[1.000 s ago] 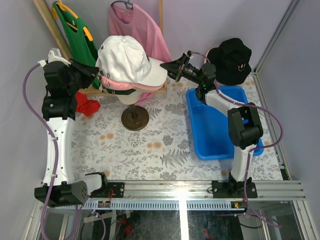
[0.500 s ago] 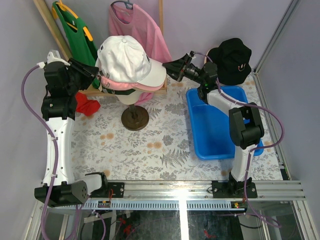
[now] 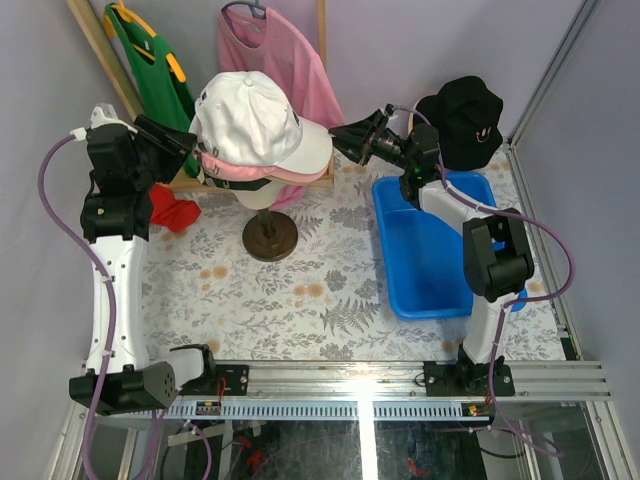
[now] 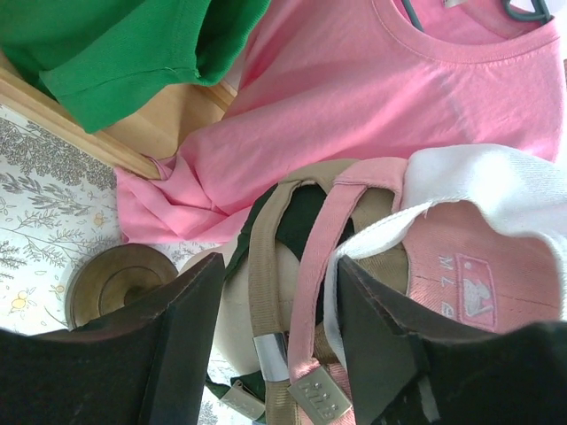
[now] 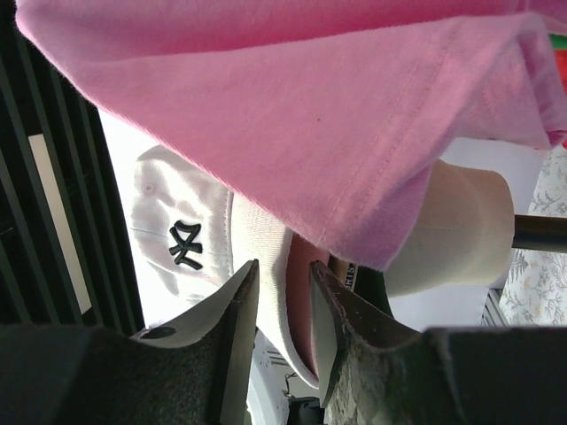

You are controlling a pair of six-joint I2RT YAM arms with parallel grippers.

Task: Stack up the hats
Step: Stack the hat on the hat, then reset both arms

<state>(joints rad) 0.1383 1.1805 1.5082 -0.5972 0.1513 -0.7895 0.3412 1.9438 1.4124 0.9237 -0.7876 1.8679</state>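
Note:
The hats sit stacked on a cream mannequin head (image 3: 262, 190): a white baseball cap (image 3: 250, 118) on top, a pink cap (image 3: 300, 172) under it, tan and dark green ones lower. A black bucket hat (image 3: 462, 118) sits apart at the back right. My left gripper (image 3: 183, 150) is open behind the stack; in the left wrist view it (image 4: 282, 266) straddles the tan strap (image 4: 263, 266) and pink strap (image 4: 323, 266) without pinching them. My right gripper (image 3: 340, 138) is open at the brim tips; the white brim (image 5: 266, 239) shows between its jaws (image 5: 283, 266), untouched.
A blue bin (image 3: 430, 250) lies under the right arm. A pink T-shirt (image 3: 275, 50) and a green T-shirt (image 3: 150, 60) hang on a wooden rack behind the stack. A red cloth (image 3: 175, 212) lies by the left arm. The mannequin stands on a round brown base (image 3: 270, 238).
Both grippers have opened. The right gripper has shifted slightly to the right, still at the cap brims. The left one has eased back from the rear of the stack.

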